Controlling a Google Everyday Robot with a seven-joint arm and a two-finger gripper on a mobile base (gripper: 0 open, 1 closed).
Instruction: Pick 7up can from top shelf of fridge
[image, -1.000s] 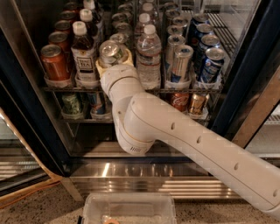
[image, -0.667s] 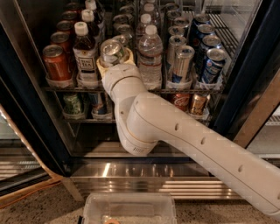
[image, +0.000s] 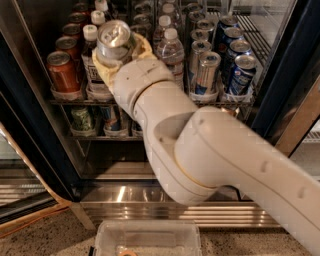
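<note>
My gripper (image: 118, 49) is shut on the 7up can (image: 113, 37), with tan fingers (image: 104, 67) wrapped around its sides. I see the can's plain silver top and a bit of silvery side; the lettering is hidden by the fingers. The can is held tilted, in front of and above the front edge of the top shelf (image: 65, 102) of the fridge (image: 27, 95). My white arm (image: 200, 145) fills the middle of the view and hides part of the shelf.
On the top shelf stand orange-red cans (image: 62, 72), a dark bottle (image: 90, 50), water bottles (image: 172, 52), slim silver-and-blue cans (image: 206, 75) and blue cans (image: 242, 75). The lower rack holds cans (image: 82, 119). A clear plastic box (image: 147, 237) lies on the floor before the steel base (image: 120, 196).
My gripper has drawn back out of the fridge towards the camera and upward with the can in it. The can now looks larger and clear of the shelf row.
</note>
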